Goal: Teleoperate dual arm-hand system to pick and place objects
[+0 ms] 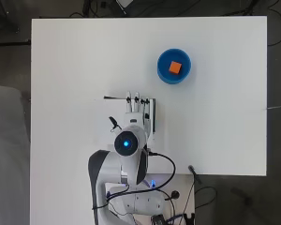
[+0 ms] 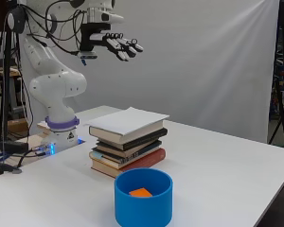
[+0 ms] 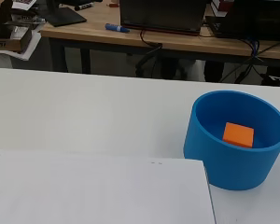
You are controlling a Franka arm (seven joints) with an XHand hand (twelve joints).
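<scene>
From overhead, an orange cube (image 1: 175, 68) is seen lying inside a blue round bowl (image 1: 164, 74), which stands on the white table (image 1: 75, 61) in the upper right part of the view. The hand (image 1: 136, 104) is found lower down and to the left, well apart from the bowl, with its fingers (image 1: 136, 99) stretched out straight and nothing held in them. A white-topped object lies partly hidden under the hand.

From the side, the hand (image 2: 117, 45) is shown raised high above the table (image 2: 236, 165), its fingers (image 2: 132, 46) extended and slightly spread, empty. Beneath it a stack of books (image 2: 128, 144) is seen, topped by a book with a white cover. The blue bowl (image 2: 143, 206) stands nearer the camera than the stack, just beside it, and the orange cube (image 2: 141, 192) rests on the bowl's floor.

In the wrist view, the blue bowl (image 3: 224, 163) with the orange cube (image 3: 238, 134) inside is shown beside the white cover of the top book (image 3: 98, 191). Wooden desks (image 3: 177, 39) are visible in the room behind.
</scene>
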